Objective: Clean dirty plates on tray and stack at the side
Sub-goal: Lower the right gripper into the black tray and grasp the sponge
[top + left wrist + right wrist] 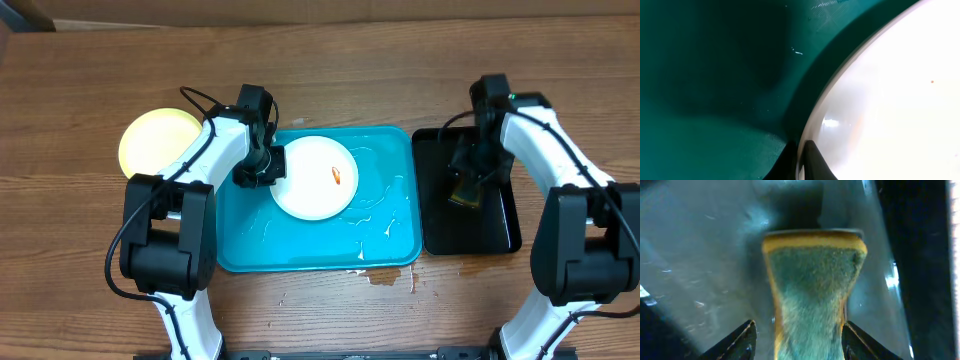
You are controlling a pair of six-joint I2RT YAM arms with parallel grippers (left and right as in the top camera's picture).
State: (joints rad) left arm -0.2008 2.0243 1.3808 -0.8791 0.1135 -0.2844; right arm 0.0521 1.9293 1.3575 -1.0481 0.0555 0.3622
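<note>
A white plate (315,180) with an orange smear (337,176) lies in the wet turquoise tray (385,235). My left gripper (262,172) is at the plate's left edge. In the left wrist view its fingers (802,160) pinch the rim of the plate (890,100) over the tray floor (715,75). A pale yellow-green plate (155,140) rests on the table left of the tray. A second white plate is not visible. My right gripper (466,180) is low over a green and yellow sponge (462,193). Its fingers (798,323) straddle the sponge (812,280), with a gap on the left.
The black tray (495,225) stands right of the turquoise tray and holds the sponge; its wet floor shows in the right wrist view (700,245). A small puddle (385,275) lies on the wooden table at the turquoise tray's front edge.
</note>
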